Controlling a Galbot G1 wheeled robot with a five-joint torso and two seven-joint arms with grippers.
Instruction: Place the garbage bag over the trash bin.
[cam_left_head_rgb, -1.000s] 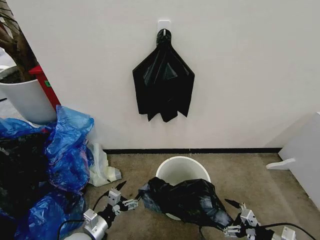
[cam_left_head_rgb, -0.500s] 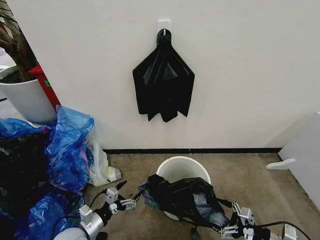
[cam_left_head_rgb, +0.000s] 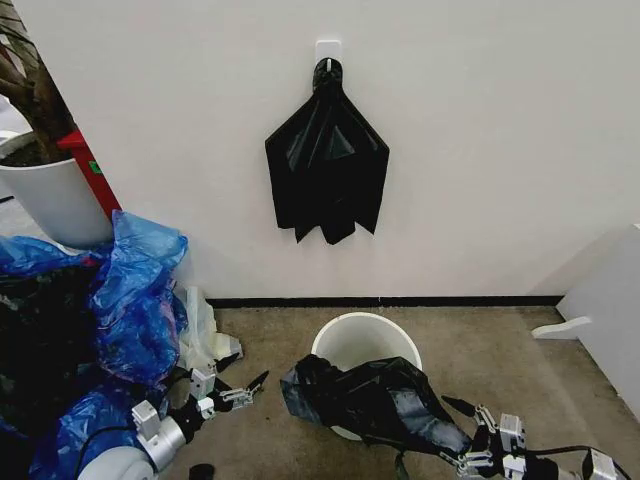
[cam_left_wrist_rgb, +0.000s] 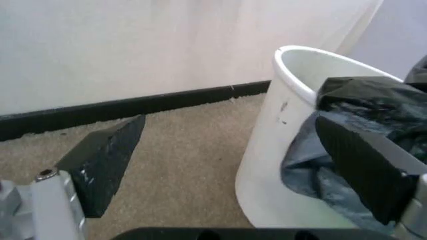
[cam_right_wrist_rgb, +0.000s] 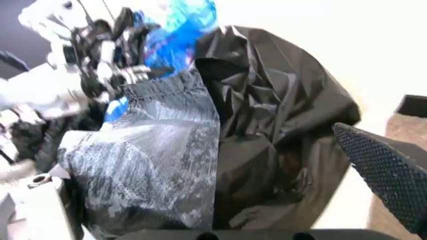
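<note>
**Left gripper backs away from the bag; right gripper stays open**

Nearest the camera in the head view, the right gripper (cam_left_head_rgb: 470, 440) sits low at the near right of the carpet, higher and a little further right than a second ago. Its fingers are open at the near right corner of the garbage bag (cam_left_head_rgb: 375, 400); in the right wrist view a stretched, crinkled sheet of the bag (cam_right_wrist_rgb: 173, 150) runs straight in between them, with one textured fingertip (cam_right_wrist_rgb: 387, 170) standing clear on the far side of the film.

The left gripper (cam_left_head_rgb: 238, 392) has pulled away to the left over the past second. A second ago its tips were touching the bag's left edge; now a strip of bare carpet (cam_left_head_rgb: 270, 440) shows between them. Its jaws are released and hold nothing, and the left wrist view shows the two dark pads (cam_left_wrist_rgb: 107, 160) spread wide with the floor between them.

The garbage bag lies crumpled over the near rim of the trash bin (cam_left_head_rgb: 365, 335), draping down its front; the bin's far rim and interior are uncovered. The bin stands on the carpet close to the black skirting.

To the left, blue plastic bags (cam_left_head_rgb: 135, 300) are heaped beside a white planter pot (cam_left_head_rgb: 55, 200). On the wall beyond, another black bag (cam_left_head_rgb: 327, 165) hangs from a hook.
</note>
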